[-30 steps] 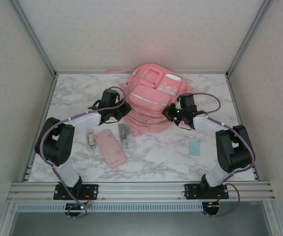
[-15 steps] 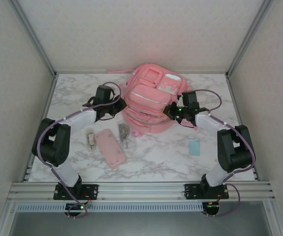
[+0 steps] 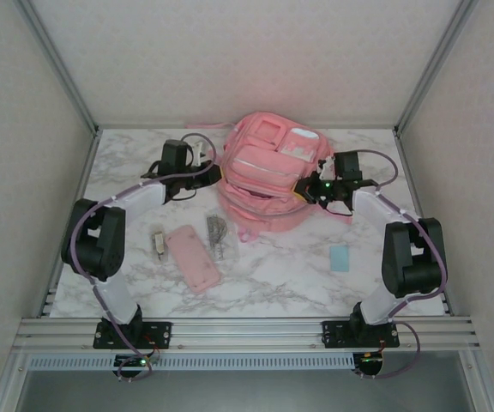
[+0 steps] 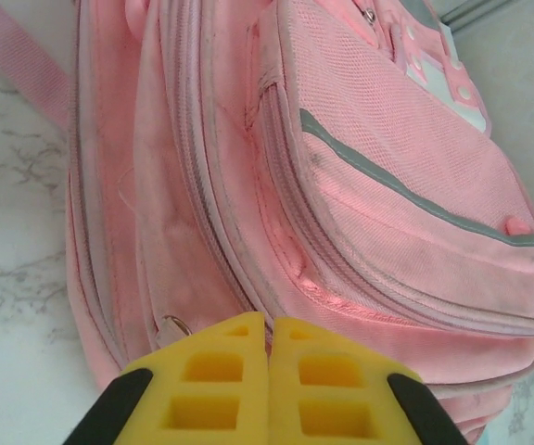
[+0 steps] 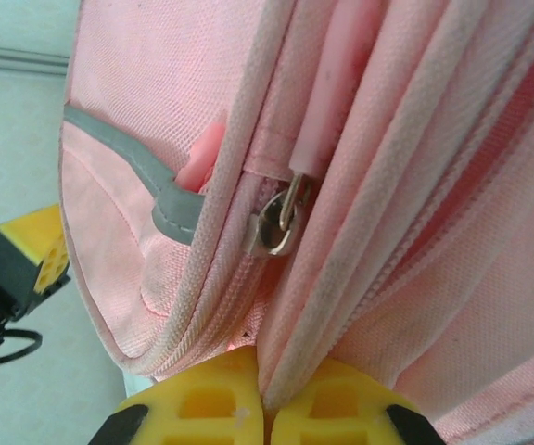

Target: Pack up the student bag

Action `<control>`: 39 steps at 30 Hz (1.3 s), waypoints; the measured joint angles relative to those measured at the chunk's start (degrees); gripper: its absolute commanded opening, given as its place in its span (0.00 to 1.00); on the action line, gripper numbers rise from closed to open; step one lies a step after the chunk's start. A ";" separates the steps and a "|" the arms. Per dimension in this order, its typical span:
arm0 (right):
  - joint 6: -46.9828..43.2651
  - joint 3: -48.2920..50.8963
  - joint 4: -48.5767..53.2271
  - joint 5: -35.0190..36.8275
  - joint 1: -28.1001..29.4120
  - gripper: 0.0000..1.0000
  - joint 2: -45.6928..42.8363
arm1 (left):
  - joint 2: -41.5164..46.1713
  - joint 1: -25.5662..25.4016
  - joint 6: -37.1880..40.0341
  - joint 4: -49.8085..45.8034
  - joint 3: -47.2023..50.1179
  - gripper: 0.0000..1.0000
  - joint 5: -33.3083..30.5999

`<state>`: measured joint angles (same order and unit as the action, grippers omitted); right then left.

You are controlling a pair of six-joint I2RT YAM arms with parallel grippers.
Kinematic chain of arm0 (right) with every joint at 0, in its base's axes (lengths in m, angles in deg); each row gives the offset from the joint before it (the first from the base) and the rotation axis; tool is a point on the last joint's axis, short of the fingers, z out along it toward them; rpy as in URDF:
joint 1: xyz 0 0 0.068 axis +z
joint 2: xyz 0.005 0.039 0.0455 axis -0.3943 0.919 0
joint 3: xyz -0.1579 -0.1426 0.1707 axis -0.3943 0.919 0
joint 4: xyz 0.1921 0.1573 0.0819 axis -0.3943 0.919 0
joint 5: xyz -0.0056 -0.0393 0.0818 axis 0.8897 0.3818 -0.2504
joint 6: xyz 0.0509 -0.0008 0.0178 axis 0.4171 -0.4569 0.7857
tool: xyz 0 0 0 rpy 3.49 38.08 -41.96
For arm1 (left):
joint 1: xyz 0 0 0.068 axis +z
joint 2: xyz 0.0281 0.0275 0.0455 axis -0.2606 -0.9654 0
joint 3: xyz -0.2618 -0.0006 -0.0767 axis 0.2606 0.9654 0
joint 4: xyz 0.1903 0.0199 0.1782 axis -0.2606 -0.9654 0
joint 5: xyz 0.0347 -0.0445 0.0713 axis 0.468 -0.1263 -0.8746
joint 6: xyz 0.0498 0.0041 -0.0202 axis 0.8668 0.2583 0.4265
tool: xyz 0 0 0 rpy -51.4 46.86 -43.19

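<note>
Left gripper [image 4: 268,338]: pads pressed together, no gap, tips against the side of the backpack [image 4: 378,195]; a metal ring [image 4: 174,325] just left of them. Right gripper [image 5: 265,385]: clamped on a backpack seam; zipper pull [image 5: 276,227] just beyond the tips

One student bag [image 3: 264,163], one pink pencil case [image 3: 193,258], one blue card [image 3: 340,257], one grey wiry object [image 3: 217,233], one small beige object [image 3: 157,242].

Noted: large pink cloth backpack [image 3: 264,176], matt coarse weave; small metal zip pull [image 5: 276,225], shiny; white marble-look desk [image 3: 273,275], smooth.
</note>
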<state>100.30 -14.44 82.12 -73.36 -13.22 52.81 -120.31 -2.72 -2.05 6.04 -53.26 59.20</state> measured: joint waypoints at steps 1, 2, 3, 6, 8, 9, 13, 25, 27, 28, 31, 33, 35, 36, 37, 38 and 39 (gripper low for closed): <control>-0.57 -0.33 0.48 -0.04 -0.15 0.00 0.07 | -0.96 0.39 0.09 -0.24 -0.87 0.00 0.37; -0.98 -0.44 0.92 -0.09 -0.39 0.00 0.07 | -1.75 0.90 0.15 -0.46 -1.51 0.00 0.48; -1.49 -0.46 1.42 -0.37 -0.76 0.00 0.07 | -2.56 1.53 0.15 -0.72 -2.25 0.00 0.57; -2.47 -0.46 2.21 -1.27 -1.60 0.00 0.07 | -4.83 2.69 0.13 -1.84 -4.33 0.00 2.14; -2.99 -0.46 2.58 -1.62 -2.19 0.00 0.07 | -5.35 2.73 0.11 -2.86 -4.85 0.00 2.93; -3.21 -0.46 2.82 -1.81 -2.56 0.00 0.07 | -5.35 2.73 -0.02 -3.41 -4.85 0.00 3.41; -3.52 -0.46 3.10 -2.69 -3.17 0.00 0.07 | -5.35 2.73 -0.24 -3.78 -4.85 0.00 4.39; -9.38 -0.24 3.89 -4.04 -4.11 0.00 0.07 | -18.73 2.73 -1.66 -8.98 -23.32 0.00 7.23; -10.40 -0.11 3.91 -4.02 -4.13 0.00 0.11 | -20.76 2.71 -2.40 -9.77 -25.83 0.00 8.37; -10.84 -0.09 4.00 -3.98 -4.17 0.00 0.22 | -21.31 2.71 -2.89 -9.94 -26.47 0.00 9.03; -12.09 -0.09 4.55 -3.43 -4.28 0.00 0.83 | -21.00 2.60 -3.69 -9.14 -25.44 0.00 9.35; -12.55 -0.42 5.77 -2.51 -4.31 0.00 1.64 | -19.34 2.38 -3.98 -7.02 -21.92 0.00 8.85; -12.92 -1.31 7.54 -1.33 -4.55 0.00 2.80 | -16.33 2.03 -4.79 -4.37 -16.63 0.00 7.76; -13.07 -2.01 8.66 -0.52 -4.76 0.02 3.50 | -14.60 1.77 -5.20 -3.23 -13.90 0.00 7.26; -13.18 -2.80 9.66 0.39 -5.01 0.08 4.15 | -12.85 1.42 -5.42 -2.21 -11.56 0.00 6.78; -13.27 -3.87 10.86 1.51 -5.29 0.20 4.92 | -10.91 0.87 -5.68 -1.40 -9.09 0.00 6.03; -13.42 -4.96 12.07 2.82 -5.64 0.31 5.53 | -8.90 0.17 -5.68 -0.79 -6.95 0.00 5.07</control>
<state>86.88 -19.41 94.19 -70.54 -18.86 58.34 -129.20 -2.54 -7.73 5.25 -60.21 64.27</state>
